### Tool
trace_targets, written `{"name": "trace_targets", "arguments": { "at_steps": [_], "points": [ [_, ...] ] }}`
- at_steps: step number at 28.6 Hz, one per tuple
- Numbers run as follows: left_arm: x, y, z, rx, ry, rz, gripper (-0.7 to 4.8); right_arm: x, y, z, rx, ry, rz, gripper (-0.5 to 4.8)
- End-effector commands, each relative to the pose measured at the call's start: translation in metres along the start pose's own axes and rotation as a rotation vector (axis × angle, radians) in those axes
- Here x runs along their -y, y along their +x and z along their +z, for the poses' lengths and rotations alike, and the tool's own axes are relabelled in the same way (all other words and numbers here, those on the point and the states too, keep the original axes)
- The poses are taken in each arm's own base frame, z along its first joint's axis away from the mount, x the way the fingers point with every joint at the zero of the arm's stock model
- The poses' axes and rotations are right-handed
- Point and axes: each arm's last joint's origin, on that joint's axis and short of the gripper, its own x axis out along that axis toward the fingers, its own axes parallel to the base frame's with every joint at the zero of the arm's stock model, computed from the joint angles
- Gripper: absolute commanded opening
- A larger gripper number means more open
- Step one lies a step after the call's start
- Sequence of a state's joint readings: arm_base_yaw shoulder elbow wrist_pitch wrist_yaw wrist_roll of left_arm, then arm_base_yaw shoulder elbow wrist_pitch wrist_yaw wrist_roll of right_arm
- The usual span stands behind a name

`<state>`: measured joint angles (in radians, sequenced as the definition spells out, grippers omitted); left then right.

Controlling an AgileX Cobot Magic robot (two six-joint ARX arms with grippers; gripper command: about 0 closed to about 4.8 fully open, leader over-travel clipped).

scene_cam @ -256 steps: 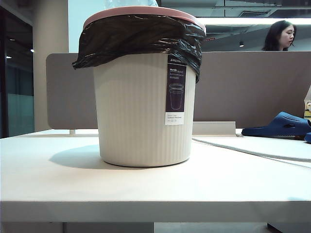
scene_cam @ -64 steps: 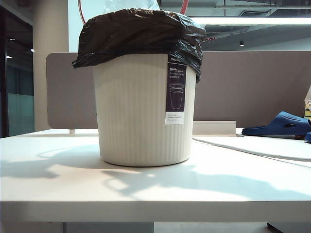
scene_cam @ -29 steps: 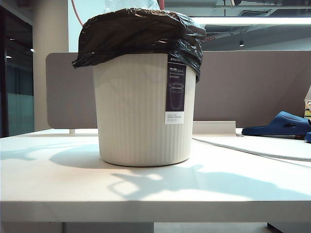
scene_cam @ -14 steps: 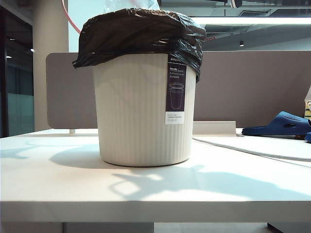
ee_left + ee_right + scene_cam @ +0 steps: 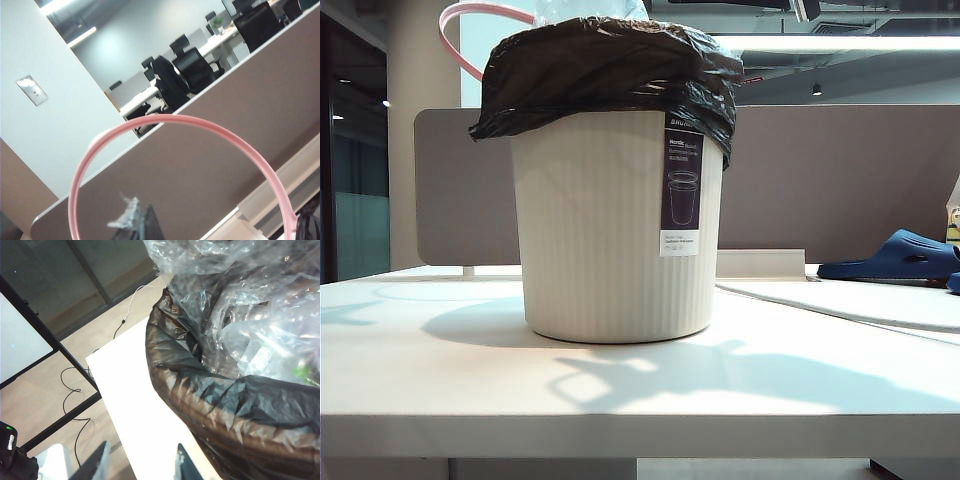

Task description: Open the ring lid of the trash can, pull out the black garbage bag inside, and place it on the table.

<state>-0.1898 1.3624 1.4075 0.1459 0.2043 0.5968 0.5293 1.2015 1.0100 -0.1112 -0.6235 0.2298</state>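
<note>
While the ring lid hangs in the air, the rest sits on the table.
Ring lid (image 5: 460, 30): salmon-pink hoop lifted off, up beside the can's left top edge; also seen in the left wrist view (image 5: 165, 120).
Left gripper: fingertips in view; fully closed, with the hoop rising from where it sits.
Right gripper (image 5: 142, 462): above the table just beside the can's rim, jaws partly apart, nothing between them.
Trash can (image 5: 615, 230): cream, ribbed, upright on the table (image 5: 640, 400).
Black garbage bag (image 5: 610, 70): draped over the can's rim, clear plastic bunched inside (image 5: 250, 335).
</note>
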Motion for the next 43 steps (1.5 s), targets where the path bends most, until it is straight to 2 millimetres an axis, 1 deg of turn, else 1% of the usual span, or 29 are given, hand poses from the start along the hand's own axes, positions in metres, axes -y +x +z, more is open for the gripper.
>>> {"name": "trace_targets", "arguments": {
  "at_steps": [1, 5, 11, 15, 18, 24, 29, 33, 36, 43],
  "points": [
    [-0.005, -0.001, 0.007, 0.025, -0.034, 0.023, -0.06, -0.002, -0.001, 0.003, 0.015, -0.035, 0.010, 1.66],
    [-0.010, -0.003, 0.016, 0.050, -0.142, 0.025, -0.06, -0.002, -0.001, 0.003, 0.017, -0.040, 0.010, 1.66],
    [-0.021, -0.007, 0.039, 0.135, -0.255, -0.011, -0.06, -0.003, -0.001, 0.005, 0.030, -0.052, 0.013, 1.66],
    [-0.032, -0.017, 0.059, 0.183, -0.276, -0.021, -0.06, -0.003, -0.001, 0.006, 0.038, -0.059, 0.015, 1.66],
    [-0.040, -0.030, 0.076, 0.217, -0.270, -0.006, -0.06, -0.003, -0.001, 0.006, 0.039, -0.059, 0.015, 1.66],
    [-0.056, -0.071, 0.115, 0.293, -0.317, 0.019, -0.06, -0.003, -0.001, 0.007, 0.045, -0.082, 0.015, 1.66],
    [-0.059, -0.111, 0.136, 0.328, -0.346, -0.009, -0.06, -0.004, -0.002, 0.007, 0.052, -0.087, 0.017, 1.66],
    [-0.056, -0.144, 0.144, 0.283, -0.362, -0.042, -0.06, -0.004, -0.002, 0.007, 0.052, -0.086, 0.017, 1.66],
    [-0.053, -0.167, 0.147, 0.233, -0.378, -0.062, -0.06, -0.004, -0.002, 0.007, 0.051, -0.086, 0.017, 1.66],
    [-0.039, -0.206, 0.141, 0.059, -0.431, -0.133, -0.05, -0.004, -0.002, 0.007, 0.049, -0.085, 0.016, 1.65]
  ]
}}
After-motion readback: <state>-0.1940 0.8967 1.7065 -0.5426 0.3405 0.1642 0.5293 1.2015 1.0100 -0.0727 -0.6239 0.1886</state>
